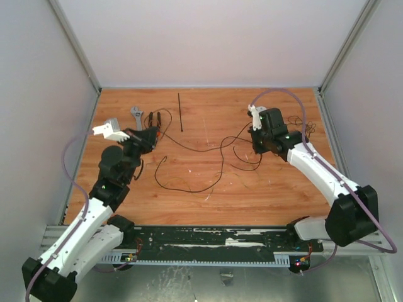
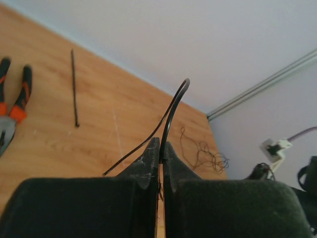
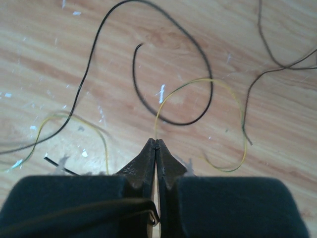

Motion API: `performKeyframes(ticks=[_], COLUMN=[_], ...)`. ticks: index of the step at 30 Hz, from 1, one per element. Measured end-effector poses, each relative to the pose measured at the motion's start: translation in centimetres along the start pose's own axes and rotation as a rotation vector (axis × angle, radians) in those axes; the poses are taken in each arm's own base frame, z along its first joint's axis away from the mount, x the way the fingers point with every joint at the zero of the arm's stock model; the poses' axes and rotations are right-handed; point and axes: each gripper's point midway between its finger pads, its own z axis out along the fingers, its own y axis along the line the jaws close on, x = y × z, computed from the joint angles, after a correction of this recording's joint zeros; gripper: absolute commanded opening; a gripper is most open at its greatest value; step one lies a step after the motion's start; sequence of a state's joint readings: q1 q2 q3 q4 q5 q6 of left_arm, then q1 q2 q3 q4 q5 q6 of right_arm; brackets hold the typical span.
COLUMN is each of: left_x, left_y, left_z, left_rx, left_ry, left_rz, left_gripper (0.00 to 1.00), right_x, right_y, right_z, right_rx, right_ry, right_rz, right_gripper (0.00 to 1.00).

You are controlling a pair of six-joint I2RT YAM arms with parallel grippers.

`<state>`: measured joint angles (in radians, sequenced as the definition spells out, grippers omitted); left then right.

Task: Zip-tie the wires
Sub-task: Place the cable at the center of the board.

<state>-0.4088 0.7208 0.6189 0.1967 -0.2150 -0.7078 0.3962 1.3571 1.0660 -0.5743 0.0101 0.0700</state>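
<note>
Left claw (image 2: 161, 151): my fingers are pressed together, clamped on one black strand of the wires (image 2: 171, 114). The strand arches up out of my fingertips and bends over at the top.
Right claw (image 3: 156, 148): tips together here too, low over the table (image 1: 271, 189). A thin yellow strand comes right out of the pinch and curls away to the right. A black strand also crosses my finger close to the camera.
Wires between my claws: black and yellow strands run in loose loops across the middle of the table, from my left claw over to my right one. One black loop lies just ahead of my right tips.
Small tangle: a knot of thin curls sits at the far right, near the wall.
Pliers (image 2: 22, 91): orange-and-black handles, lying flat beyond my left claw.
Wrench (image 1: 136, 116): just left of the pliers.
Zip tie (image 1: 180, 113): straight black strip, flat on the table towards the far edge, right of the pliers and apart from both claws.
</note>
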Motion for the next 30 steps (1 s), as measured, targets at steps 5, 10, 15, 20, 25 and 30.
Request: performKeyframes(ticks=[5, 10, 15, 20, 25, 30], left_x=[2.5, 4.5, 9.9, 11.6, 10.2, 10.9], left_y=[3.9, 6.5, 11.3, 13.5, 13.3, 13.9], left_z=[-2.4, -3.8, -5.1, -6.0, -6.0, -6.1], left_rx=[-0.092, -0.143, -0.256, -0.323, -0.315, -0.336], left_ry=[0.003, -0.002, 0.085, 0.097, 0.039, 0.048], left_rz=[-0.085, -0.18, -0.238, -0.258, -0.268, -0.273], left_gripper=[0.0, 0.0, 0.0, 0.0, 0.0, 0.0], right_x=[2.0, 5.4, 8.7, 10.0, 11.1, 13.1], right_y=[1.2, 1.1, 1.0, 0.5, 0.3, 0.1], right_z=[-1.1, -0.1, 1.5, 1.9, 2.9, 4.1], right_rx=[-0.025, -0.009, 0.013, 0.046, 0.066, 0.086], right_ry=[0.065, 0.198, 0.353, 0.442, 0.498, 0.581], right_rz=[-0.029, -0.035, -0.044, -0.051, -0.056, -0.07], right_gripper=[0.0, 0.0, 0.0, 0.0, 0.0, 0.03])
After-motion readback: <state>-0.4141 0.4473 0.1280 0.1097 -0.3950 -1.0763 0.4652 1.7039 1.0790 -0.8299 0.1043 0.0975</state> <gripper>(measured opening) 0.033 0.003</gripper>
